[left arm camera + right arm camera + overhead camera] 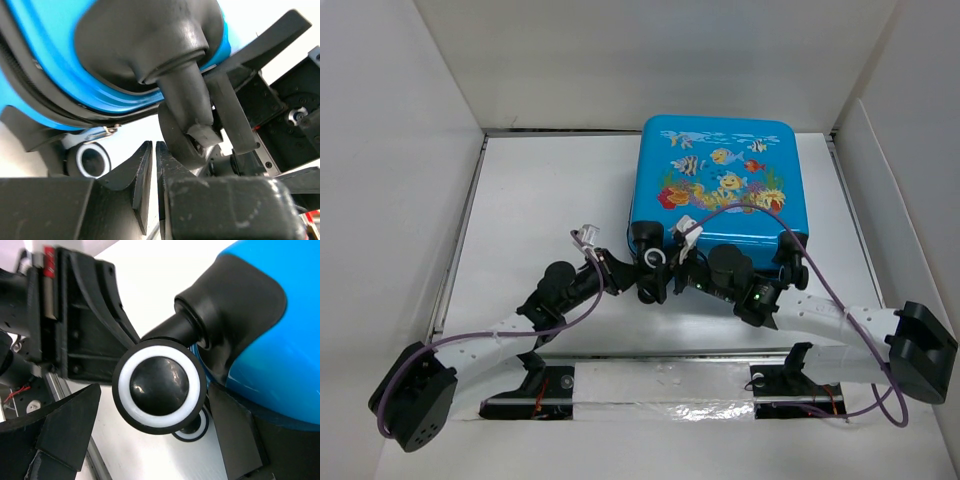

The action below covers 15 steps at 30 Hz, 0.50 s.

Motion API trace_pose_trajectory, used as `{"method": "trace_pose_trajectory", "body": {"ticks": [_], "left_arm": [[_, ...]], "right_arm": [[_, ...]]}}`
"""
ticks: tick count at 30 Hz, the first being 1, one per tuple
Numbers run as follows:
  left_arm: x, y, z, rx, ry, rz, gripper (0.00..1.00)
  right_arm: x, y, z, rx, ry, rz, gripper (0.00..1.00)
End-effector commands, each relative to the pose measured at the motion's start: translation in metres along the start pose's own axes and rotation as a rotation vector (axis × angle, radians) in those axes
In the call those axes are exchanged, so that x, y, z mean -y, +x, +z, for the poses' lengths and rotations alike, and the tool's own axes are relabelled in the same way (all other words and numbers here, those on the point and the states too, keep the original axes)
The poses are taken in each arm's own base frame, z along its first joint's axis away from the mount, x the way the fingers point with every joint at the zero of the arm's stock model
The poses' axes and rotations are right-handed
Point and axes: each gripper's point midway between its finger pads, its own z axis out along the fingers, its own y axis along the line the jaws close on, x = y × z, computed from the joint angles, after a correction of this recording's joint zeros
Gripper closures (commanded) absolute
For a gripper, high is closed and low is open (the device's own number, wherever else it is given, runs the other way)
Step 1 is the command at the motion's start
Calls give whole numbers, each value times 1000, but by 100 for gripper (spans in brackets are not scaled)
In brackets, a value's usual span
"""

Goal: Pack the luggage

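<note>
The luggage point(720, 180) is a bright-blue suitcase lying closed and flat, fish print up, at the back right of the table. Both grippers crowd its near-left corner by a black wheel point(653, 258). My left gripper point(650, 290) is shut with nothing between its fingers; in the left wrist view the left gripper point(152, 146) sits just under the blue shell point(50, 65), its tip beside a wheel point(182, 142). My right gripper point(155, 405) stands open, one finger on either side of a white-ringed wheel point(159, 385), with a gap on the left side.
White walls close in the table on the left point(390, 200), back and right. A metal strip point(660, 385) runs along the near edge between the arm bases. A purple cable point(820, 270) loops over the luggage's near-right corner, where another wheel point(792, 250) sticks out.
</note>
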Motion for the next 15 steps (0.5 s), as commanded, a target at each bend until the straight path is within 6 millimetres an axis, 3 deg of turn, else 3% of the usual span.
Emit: {"method": "trace_pose_trajectory", "body": {"ticks": [1,5,15], "left_arm": [[51,-21,2,52,211,22,95],[52,-19,1,54,220,28,95],[46,-16,-1,57,198,32,95]], "right_arm": [[-5,-45,6,126,-4,-14,5],[-4,-48,11,135,5,-4,5],[4,-59,22,216,56,90,17]]}}
